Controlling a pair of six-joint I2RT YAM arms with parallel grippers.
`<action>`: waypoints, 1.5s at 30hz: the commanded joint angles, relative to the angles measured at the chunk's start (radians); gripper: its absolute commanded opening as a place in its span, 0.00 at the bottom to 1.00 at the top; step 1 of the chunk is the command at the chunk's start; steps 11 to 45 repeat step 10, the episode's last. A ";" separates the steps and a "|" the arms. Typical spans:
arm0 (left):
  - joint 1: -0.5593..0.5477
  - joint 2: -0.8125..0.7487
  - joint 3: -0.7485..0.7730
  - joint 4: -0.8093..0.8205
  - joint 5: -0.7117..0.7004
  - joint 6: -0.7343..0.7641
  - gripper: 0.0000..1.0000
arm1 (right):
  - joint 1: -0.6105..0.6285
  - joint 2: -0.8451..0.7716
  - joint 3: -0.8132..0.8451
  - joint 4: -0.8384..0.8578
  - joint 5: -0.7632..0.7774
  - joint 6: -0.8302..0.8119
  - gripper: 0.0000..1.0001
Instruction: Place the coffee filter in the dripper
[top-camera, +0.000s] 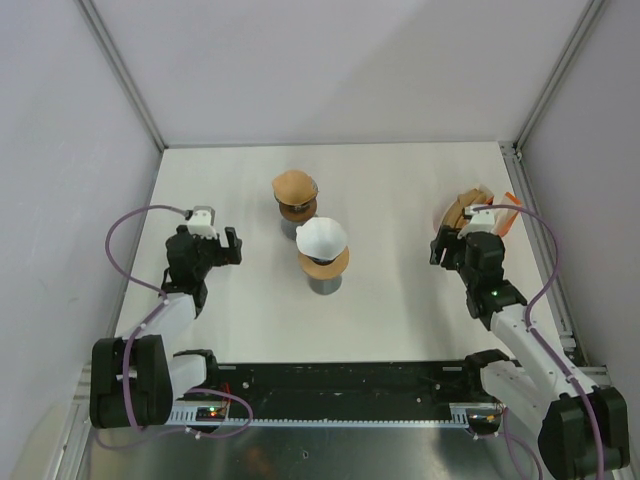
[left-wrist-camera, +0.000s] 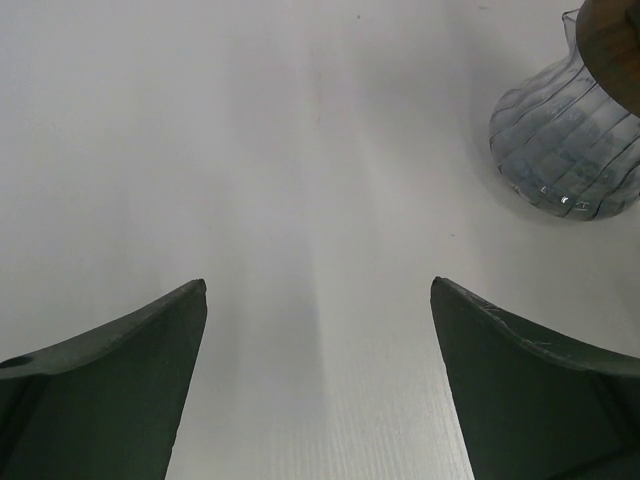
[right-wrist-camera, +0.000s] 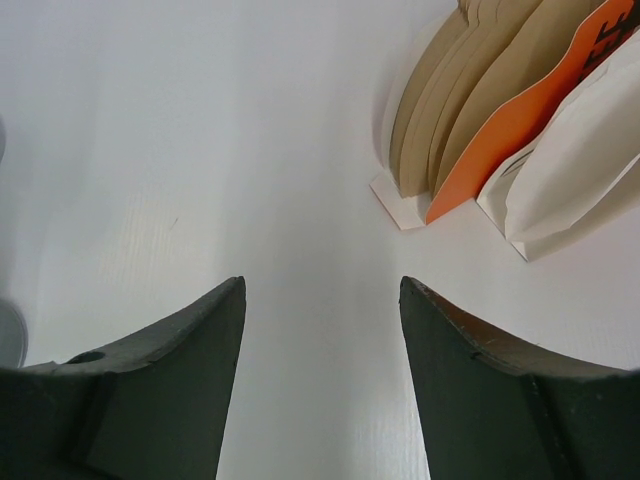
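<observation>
Filters (right-wrist-camera: 470, 110) stand fanned on edge just ahead and right of the right gripper (right-wrist-camera: 320, 285), whose fingers are spread and empty; the left gripper (left-wrist-camera: 318, 285), likewise spread, sits well apart.

The left arm (top-camera: 165, 310) stood bent up from the near edge along the bench's left side, the left gripper (left-wrist-camera: 318, 288) spread wide and empty. By the right edge, the right arm (top-camera: 520, 335) mirrored it, the right gripper (right-wrist-camera: 322, 282) likewise parted, holding nothing.
</observation>
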 joint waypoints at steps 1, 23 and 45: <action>0.013 -0.001 -0.005 0.053 -0.015 -0.020 0.98 | -0.010 -0.020 -0.016 0.063 -0.015 -0.011 0.68; 0.013 0.004 -0.006 0.052 -0.011 -0.023 0.97 | -0.021 -0.042 -0.030 0.066 -0.025 -0.018 0.68; 0.013 0.004 -0.006 0.052 -0.011 -0.023 0.97 | -0.021 -0.042 -0.030 0.066 -0.025 -0.018 0.68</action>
